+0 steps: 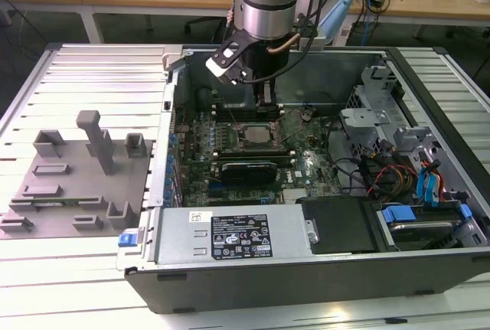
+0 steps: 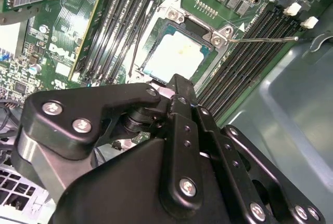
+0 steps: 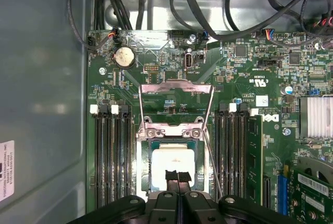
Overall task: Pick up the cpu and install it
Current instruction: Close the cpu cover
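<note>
**Ext. view:** arm reached straight down into the open pc case (image 1: pixel 306 284) w/ the wrist vertical. The gripper (image 1: pixel 264 104) hung over the motherboard (image 1: pixel 306 169), toward the case's far wall. The cpu (image 1: pixel 257 135) lay flat in the socket (image 1: pixel 239 140), just below the tips. The grey fixture plate (image 1: pixel 69 184) sat well apart at the exterior view's left.

**Second wrist view:** cpu showed as a pale shiny square seated inside the socket. The thin retention lever (image 2: pixel 260 39) stood free beside it. Finger ends sat over the cpu's near edge.

**First wrist view:** the two pads (image 3: pixel 171 175) met w/ no gap, so the pincer was clenched w/ nothing between. Touching the lid or just above it, couldn't tell. The load plate (image 3: pixel 177 96) stood open beyond.

**Handling, prob.:** light, stiff, slick metal lid. Underside contacts and socket pins are fragile. Best taken by opposite rim edges and kept level.
</note>
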`<state>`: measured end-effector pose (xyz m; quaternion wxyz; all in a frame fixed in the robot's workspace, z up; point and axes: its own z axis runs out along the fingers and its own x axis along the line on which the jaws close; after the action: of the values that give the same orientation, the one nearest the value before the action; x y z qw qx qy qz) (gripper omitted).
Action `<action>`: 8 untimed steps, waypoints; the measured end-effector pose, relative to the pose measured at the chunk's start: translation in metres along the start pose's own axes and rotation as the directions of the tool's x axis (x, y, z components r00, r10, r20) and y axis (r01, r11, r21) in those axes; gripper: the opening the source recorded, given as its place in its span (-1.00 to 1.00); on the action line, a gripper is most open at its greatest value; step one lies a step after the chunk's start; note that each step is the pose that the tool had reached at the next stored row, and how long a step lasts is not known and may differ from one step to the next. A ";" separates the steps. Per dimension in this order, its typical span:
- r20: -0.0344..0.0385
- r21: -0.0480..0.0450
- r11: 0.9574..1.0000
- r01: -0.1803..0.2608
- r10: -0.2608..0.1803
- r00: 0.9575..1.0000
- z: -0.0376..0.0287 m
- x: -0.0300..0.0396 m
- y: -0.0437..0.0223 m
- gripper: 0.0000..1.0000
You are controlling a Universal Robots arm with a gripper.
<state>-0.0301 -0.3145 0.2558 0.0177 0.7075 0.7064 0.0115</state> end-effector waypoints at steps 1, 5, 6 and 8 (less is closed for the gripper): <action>0.000 0.000 1.000 0.000 0.000 1.000 -0.0019 0.0000 0.0001 -0.79; 0.000 0.000 1.000 0.000 0.000 1.000 -0.0218 -0.0002 0.0009 -0.79; -0.001 0.000 1.000 0.000 0.000 1.000 -0.0220 -0.0001 0.0009 -0.79; 0.000 0.000 1.000 0.000 0.000 1.000 -0.0222 -0.0002 0.0009 -0.79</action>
<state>-0.0301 -0.3145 0.2781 0.0177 0.7075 0.7064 0.0116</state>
